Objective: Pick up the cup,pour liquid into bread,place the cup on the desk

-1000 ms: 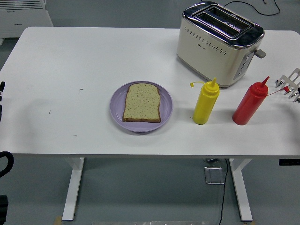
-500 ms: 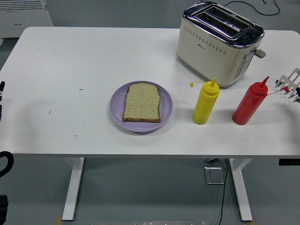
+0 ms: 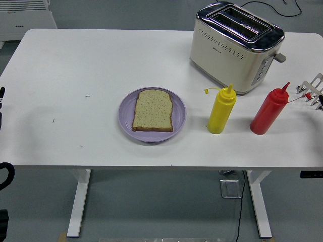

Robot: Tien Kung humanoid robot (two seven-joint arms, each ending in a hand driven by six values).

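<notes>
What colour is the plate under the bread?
Light purple; the plate under the bread shows clearly in the head view.

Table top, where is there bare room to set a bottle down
The widest bare patch is the table's left half, left of the purple plate. The far strip left of the toaster is free too. It is crowded around the yellow bottle and red bottle.

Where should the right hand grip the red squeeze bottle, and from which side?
Around the straight middle of the red bottle, below its narrow nozzle, probably from the right: the right hand is already there, while the yellow bottle stands to the left and the toaster behind.
</notes>
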